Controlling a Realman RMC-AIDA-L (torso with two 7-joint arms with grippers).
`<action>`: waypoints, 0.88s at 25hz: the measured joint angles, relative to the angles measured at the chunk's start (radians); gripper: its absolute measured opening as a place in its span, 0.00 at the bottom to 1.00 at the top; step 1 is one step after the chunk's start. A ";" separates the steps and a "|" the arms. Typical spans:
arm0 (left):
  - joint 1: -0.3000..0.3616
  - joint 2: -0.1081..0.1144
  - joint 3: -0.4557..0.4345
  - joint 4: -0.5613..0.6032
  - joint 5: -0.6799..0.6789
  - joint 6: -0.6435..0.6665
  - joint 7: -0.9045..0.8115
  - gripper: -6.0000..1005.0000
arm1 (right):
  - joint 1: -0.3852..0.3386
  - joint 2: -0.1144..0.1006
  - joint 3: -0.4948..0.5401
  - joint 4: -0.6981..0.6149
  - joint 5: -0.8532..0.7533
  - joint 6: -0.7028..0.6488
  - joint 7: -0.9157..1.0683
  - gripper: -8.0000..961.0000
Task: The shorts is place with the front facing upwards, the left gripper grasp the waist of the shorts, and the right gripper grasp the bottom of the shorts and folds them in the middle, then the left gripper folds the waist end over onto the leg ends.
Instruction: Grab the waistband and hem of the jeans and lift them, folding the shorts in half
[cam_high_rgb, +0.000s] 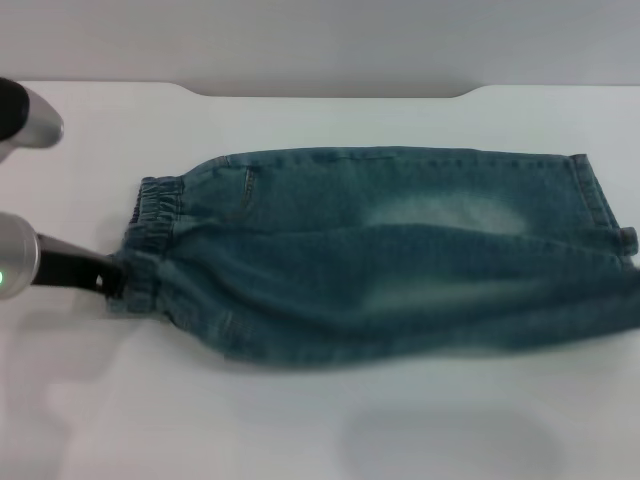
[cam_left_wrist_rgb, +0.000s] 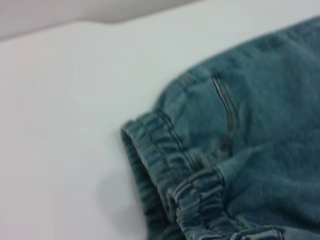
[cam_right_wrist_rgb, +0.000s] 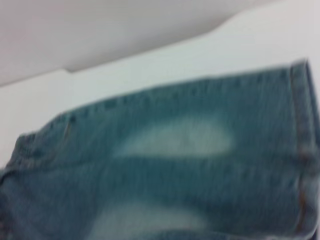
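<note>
The left tool (cam_high_rgb: 115, 283) is reaching in at the near corner of the elastic waist (cam_high_rgb: 150, 235), its dark tip touching the gathered denim; it is nearly closed, holding the cloth. Beyond and away from it, the shorts' near side is held up off the white counter (cam_high_rgb: 300, 420), legs stretching away from the tool toward the hem (cam_high_rgb: 592, 190).

My work lies on a plain white surface (cam_high_rgb: 330, 420), smooth and matte, spreading wide before me. Its far edge runs straight, with a shallow recess across the middle stretch. Beyond it stands a pale grey wall (cam_high_rgb: 320, 40), bare and evenly toned. Soft, diffuse light falls from above, leaving only faint, blurred shadows on the white.
</note>
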 joint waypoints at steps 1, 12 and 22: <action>-0.001 0.000 -0.005 -0.001 -0.001 0.011 0.003 0.08 | 0.003 0.000 0.022 0.032 0.008 -0.012 -0.010 0.06; -0.010 0.001 -0.022 0.000 -0.004 0.140 0.009 0.08 | 0.044 -0.003 0.118 0.106 0.036 -0.090 -0.078 0.09; -0.044 -0.001 -0.009 0.086 -0.062 0.299 0.034 0.09 | 0.100 0.000 0.112 0.008 0.039 -0.164 -0.138 0.11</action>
